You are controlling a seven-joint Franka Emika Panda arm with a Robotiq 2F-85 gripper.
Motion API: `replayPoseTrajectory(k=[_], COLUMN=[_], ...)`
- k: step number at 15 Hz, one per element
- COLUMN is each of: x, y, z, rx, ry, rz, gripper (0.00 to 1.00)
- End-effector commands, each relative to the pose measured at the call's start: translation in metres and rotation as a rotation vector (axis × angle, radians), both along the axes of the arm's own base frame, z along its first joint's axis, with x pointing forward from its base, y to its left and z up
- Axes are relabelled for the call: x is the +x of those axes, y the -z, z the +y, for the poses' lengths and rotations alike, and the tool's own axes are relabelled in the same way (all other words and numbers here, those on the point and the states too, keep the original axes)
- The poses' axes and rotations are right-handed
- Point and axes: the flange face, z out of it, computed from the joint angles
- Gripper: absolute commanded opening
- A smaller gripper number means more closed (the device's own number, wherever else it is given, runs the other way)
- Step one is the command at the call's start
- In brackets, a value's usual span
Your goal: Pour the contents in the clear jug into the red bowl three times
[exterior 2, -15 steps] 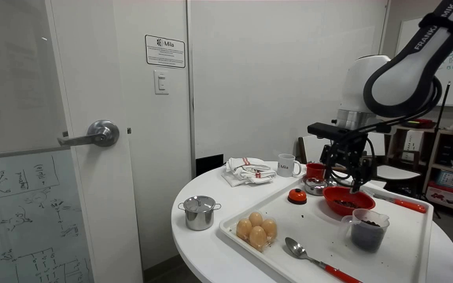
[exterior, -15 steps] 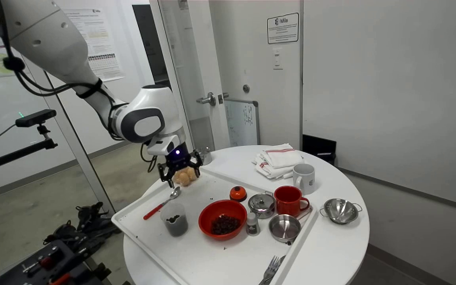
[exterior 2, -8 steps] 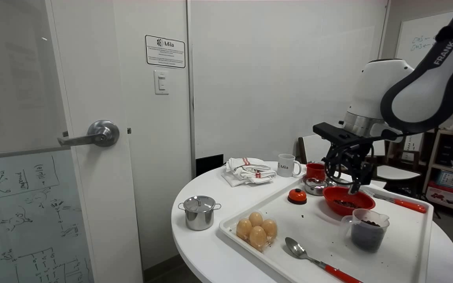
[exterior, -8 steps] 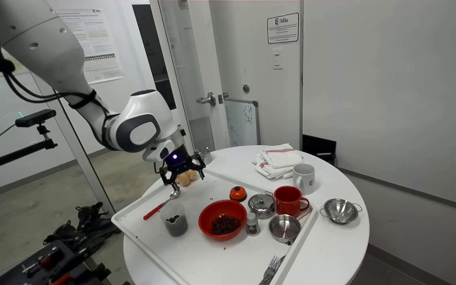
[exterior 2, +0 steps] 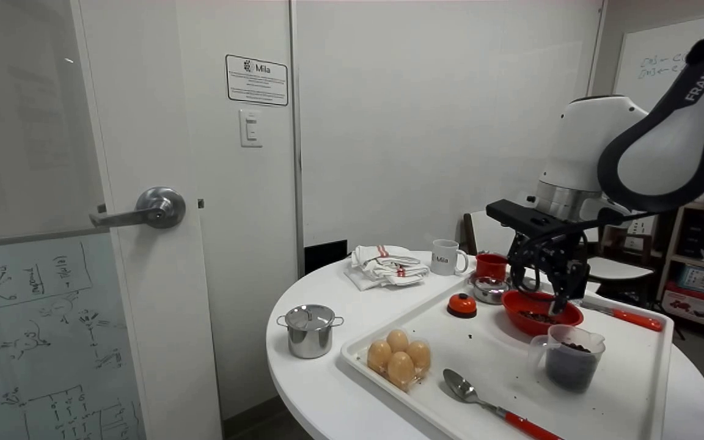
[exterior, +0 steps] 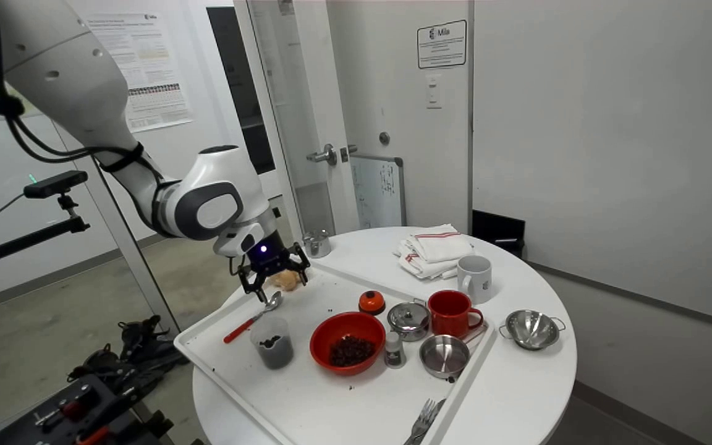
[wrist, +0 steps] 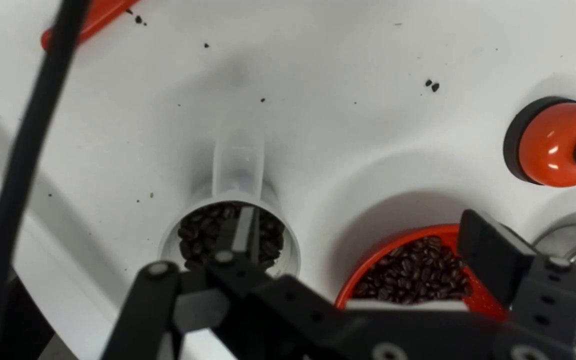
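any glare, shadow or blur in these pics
Wrist view: soft shadows beside the clear jug and the red bowl, two bright glints on the orange dome, the black cable looks out of focus. In an exterior view, a purple light glows on the gripper; in an exterior view, reflections on the steel pot.

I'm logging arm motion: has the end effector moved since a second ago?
Yes: in an exterior view, the end effector now sits lower and slightly farther left in the picture, nearer the clear jug, which has stayed in place.
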Motion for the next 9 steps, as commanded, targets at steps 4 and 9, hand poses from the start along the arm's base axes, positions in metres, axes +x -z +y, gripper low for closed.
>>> replayPoseTrajectory(k=[4,9], x=[-0.009,-0.012], y=[0.022,0.046], z=[0.031,0.043], rx=[-0.031,-0.075], ry=[0.001,0.01], rz=[0.036,0.092], gripper=[1.0,1.0])
